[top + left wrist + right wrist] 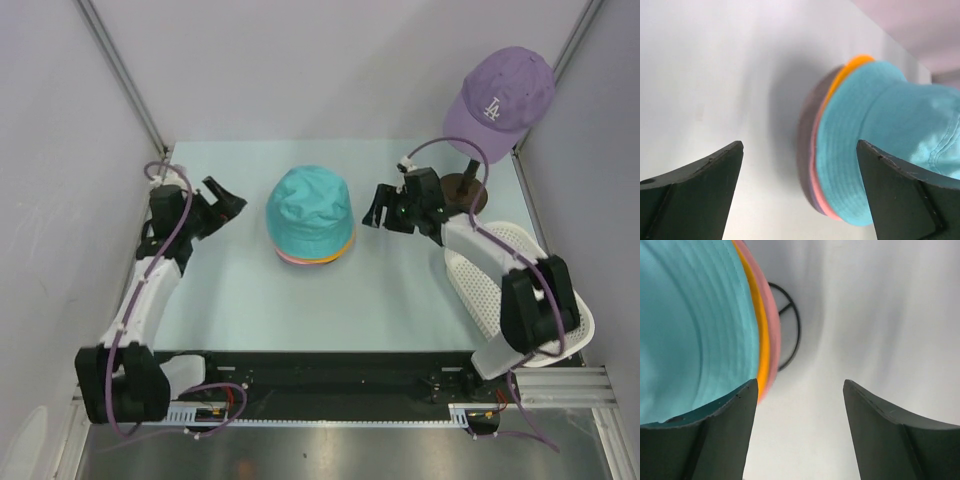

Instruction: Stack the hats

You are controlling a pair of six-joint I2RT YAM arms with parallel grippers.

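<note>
Top external view shows the hats gathered in one pile at the middle of the table (230, 290). The teal hat (312, 208) crowns it, with the orange hat (347, 243) and pink hat (298, 260) showing only as brim slivers beneath. The left wrist view adds a darker, purplish edge at the very bottom, probably the lavender hat (804, 135). The left gripper (232, 200) and right gripper (375, 206) flank the pile, each apart from it, jaws spread and holding nothing. The stacking looks done, so the step in hand is likely a clean retreat. Doing it well means drawing each arm straight outward, away from the brims, so no finger snags the soft fabric and drags the pile askew. The right arm should also mind the purple baseball cap (500, 95) behind it.
</note>
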